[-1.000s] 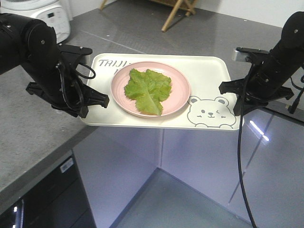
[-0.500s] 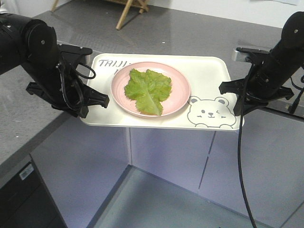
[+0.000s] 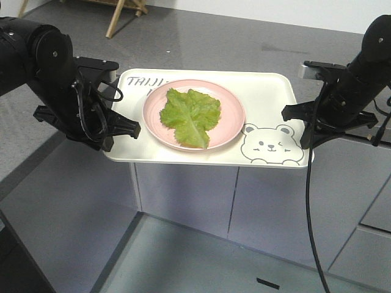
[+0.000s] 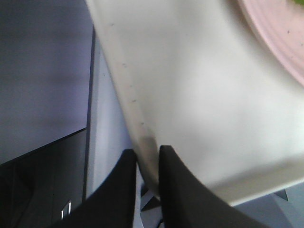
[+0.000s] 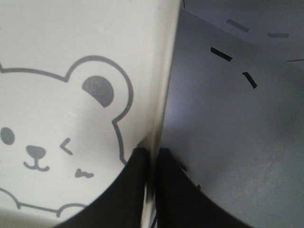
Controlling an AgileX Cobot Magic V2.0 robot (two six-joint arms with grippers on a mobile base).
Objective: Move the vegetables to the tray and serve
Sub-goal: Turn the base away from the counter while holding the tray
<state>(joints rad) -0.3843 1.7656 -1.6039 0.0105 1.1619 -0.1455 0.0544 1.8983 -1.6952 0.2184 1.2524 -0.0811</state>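
The cream-white tray (image 3: 269, 97) with its grey bear drawing hangs in the air between both arms. On it rests a round pink plate (image 3: 229, 119) holding the vegetables (image 3: 190, 116), a ruffled green lettuce leaf. My left gripper (image 3: 125, 129) is shut on the tray's left rim (image 4: 142, 137), one finger on each side. Clamped over the right rim (image 5: 159, 118) beside the bear face is my right gripper (image 3: 293, 114), also shut. The plate edge (image 4: 275, 38) shows at the top right of the left wrist view.
A grey countertop (image 3: 232, 43) runs behind the tray and along the left. Pale cabinet fronts (image 3: 244, 201) stand below it, above a grey floor (image 3: 201, 262). Wooden furniture legs (image 3: 122, 15) show at the top left.
The tray and both grippers keep their place in the view. The background has slid left and up: the white appliance left the frame, the dark lower cabinet partly left it, and more cabinet fronts appear.
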